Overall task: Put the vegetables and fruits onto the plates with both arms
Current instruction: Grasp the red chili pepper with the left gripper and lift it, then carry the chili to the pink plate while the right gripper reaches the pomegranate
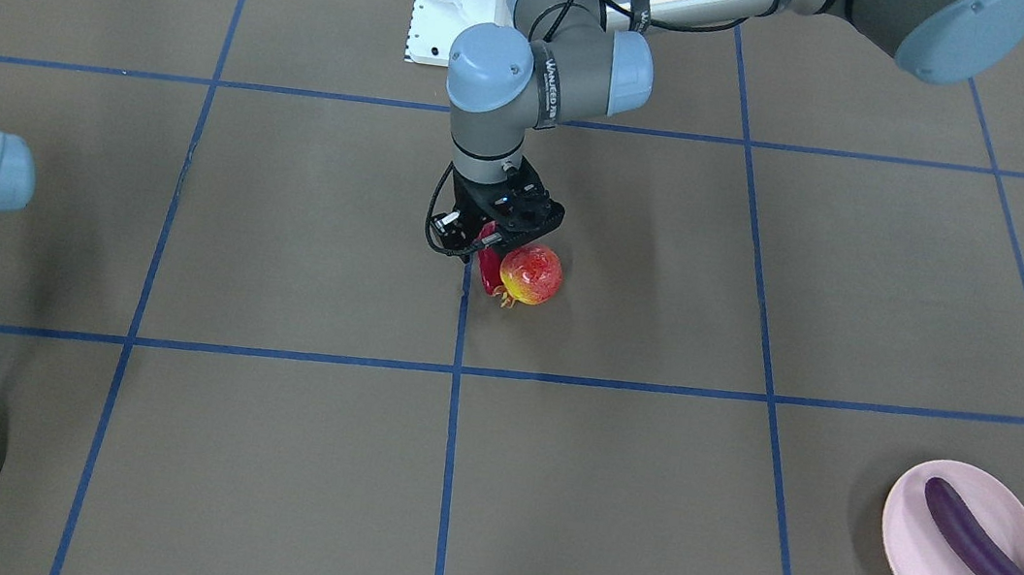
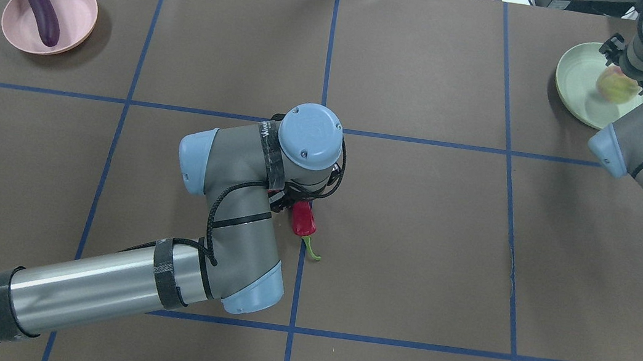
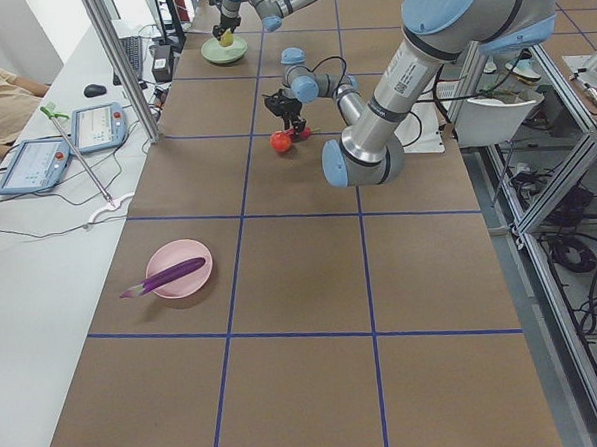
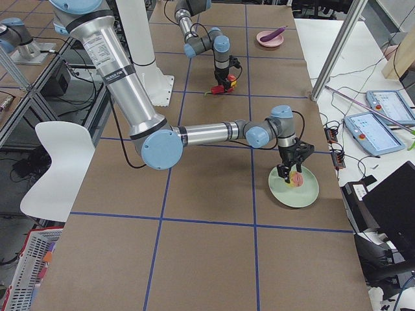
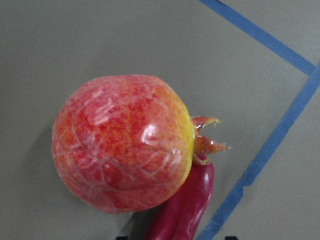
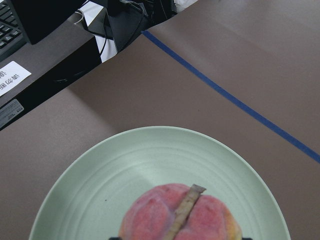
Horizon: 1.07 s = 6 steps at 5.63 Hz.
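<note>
Hovering low, the left gripper (image 1: 491, 231) straddled the chili pepper (image 2: 304, 219) with its fingers apart and gripping nothing. The chili pepper lay touching the pomegranate (image 1: 531, 274). The right gripper (image 4: 289, 170) hung over the peach (image 6: 182, 215) on the mint green plate (image 6: 100, 175) — its grip could not be judged. The eggplant (image 1: 996, 565) lay across the pink plate (image 1: 927, 563).

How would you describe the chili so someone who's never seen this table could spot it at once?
Look to the middle of the brown table, on the central blue tape line where the left arm reaches down. Two red things lie together there, the chili and a pomegranate. The chili is the slim, dark red one with a curled green stem, not the round ball.
</note>
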Each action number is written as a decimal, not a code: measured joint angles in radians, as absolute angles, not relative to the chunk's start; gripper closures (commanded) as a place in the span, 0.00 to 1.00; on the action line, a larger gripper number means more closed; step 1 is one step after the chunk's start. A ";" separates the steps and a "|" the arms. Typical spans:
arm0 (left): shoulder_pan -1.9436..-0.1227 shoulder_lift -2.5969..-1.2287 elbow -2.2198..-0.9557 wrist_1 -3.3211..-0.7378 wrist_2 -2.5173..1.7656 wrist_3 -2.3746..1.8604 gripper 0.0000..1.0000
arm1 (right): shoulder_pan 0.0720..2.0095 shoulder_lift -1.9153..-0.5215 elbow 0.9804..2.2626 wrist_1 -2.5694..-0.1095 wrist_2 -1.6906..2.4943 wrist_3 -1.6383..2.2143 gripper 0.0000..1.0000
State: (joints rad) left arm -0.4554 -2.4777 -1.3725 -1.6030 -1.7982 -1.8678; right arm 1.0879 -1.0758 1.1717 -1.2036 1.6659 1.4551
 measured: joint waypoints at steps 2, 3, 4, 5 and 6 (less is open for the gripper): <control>-0.468 -2.484 -1.409 -1.598 -1.801 -1.870 1.00 | 1.081 -1.078 1.208 -1.204 1.659 1.457 0.00; -0.498 -2.480 -1.469 -1.594 -1.809 -1.870 1.00 | 1.074 -1.079 1.252 -1.210 1.658 1.463 0.00; -0.568 -2.464 -1.534 -1.577 -1.854 -1.864 1.00 | 1.044 -1.081 1.311 -1.219 1.660 1.476 0.00; -0.669 -2.429 -1.568 -1.558 -1.934 -1.817 1.00 | 0.985 -1.083 1.374 -1.222 1.663 1.529 0.00; -0.778 -2.371 -1.575 -1.551 -1.990 -1.706 1.00 | 0.906 -1.082 1.454 -1.236 1.668 1.641 0.00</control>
State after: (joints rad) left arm -0.7781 -2.3708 -1.5752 -1.5507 -1.9903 -1.7059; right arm 0.9056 -1.0825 1.4540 -1.2359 1.6682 1.6406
